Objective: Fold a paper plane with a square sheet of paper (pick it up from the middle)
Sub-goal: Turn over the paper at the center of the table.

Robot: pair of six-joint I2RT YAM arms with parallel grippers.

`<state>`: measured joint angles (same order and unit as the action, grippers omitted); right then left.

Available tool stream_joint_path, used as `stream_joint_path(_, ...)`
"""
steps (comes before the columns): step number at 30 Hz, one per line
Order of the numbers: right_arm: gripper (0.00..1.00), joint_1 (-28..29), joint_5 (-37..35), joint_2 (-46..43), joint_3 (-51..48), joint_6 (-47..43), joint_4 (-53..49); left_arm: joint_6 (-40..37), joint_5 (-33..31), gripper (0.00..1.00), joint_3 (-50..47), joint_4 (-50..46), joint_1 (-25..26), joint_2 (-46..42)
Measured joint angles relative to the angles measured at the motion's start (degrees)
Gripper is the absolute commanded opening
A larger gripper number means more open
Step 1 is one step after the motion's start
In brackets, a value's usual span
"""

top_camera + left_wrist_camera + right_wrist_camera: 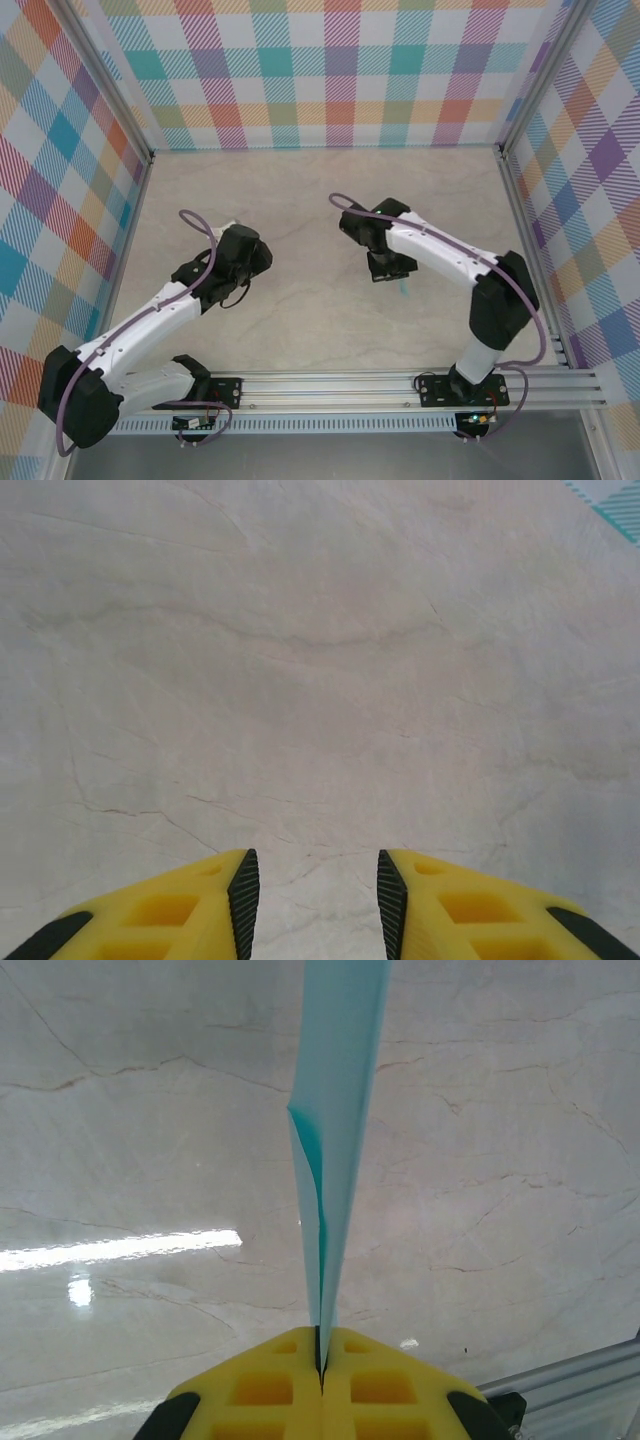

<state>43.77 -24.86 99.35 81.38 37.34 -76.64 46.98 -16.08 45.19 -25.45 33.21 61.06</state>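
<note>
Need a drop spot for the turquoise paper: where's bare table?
Free: the far strip of table along the back wall; the middle gap between the left claw and right claw; the near centre before the rail. Crowded: under each arm, and by the right claw, shut on the turquoise paper.

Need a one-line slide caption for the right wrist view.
Right tool shut on the folded turquoise paper, which stands edge-on above the pale marbled table.
</note>
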Motion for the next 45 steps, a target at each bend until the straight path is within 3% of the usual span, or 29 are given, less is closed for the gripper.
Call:
stream_joint_path(8, 0.07, 4.2, 5.4, 15.2, 9.6, 1.4, 1.4, 0.6, -2.1, 0.42, -0.5, -1.7, 0.0, -2.3)
stream_joint_path(11, 0.18, 5.1, 9.0, 19.2, 12.4, 1.6, 4.0, 0.6, -2.0, 0.42, -0.5, -1.7, -0.1, -2.3)
stream_joint_path(13, 0.20, 5.4, 11.6, 20.1, 12.9, 1.4, 6.0, 0.5, -1.9, 0.42, -0.5, -1.9, -0.1, -2.3)
stream_joint_path(15, 0.32, 5.4, 14.0, 20.0, 12.9, 1.5, 8.0, 0.3, -1.5, 0.43, -0.5, -2.1, -0.1, -2.3)
stream_joint_path(20, 0.48, 4.8, 20.4, 14.6, 7.8, 0.7, 17.1, -0.3, 1.7, 0.44, -0.5, -1.4, -0.3, -1.5)
stream_joint_path(25, 0.38, 1.4, 28.7, 0.7, -5.3, 0.1, 28.5, -1.6, 8.0, 0.43, -0.5, 1.1, -0.3, 3.7)
stream_joint_path(30, 0.20, -6.0, 37.6, -8.9, -18.8, 1.2, 42.4, -2.9, 17.3, 0.40, -0.3, 6.4, -0.3, 10.8)
stream_joint_path(37, 0.15, -8.3, 45.1, -8.0, -29.4, 3.8, 54.0, -3.0, 26.9, 0.38, 2.7, 11.5, -0.3, 21.0)
stream_joint_path(45, 0.14, -8.1, 46.6, -4.9, -35.3, 8.3, 63.2, -3.1, 30.2, 0.38, 4.2, 12.3, -0.3, 23.5)
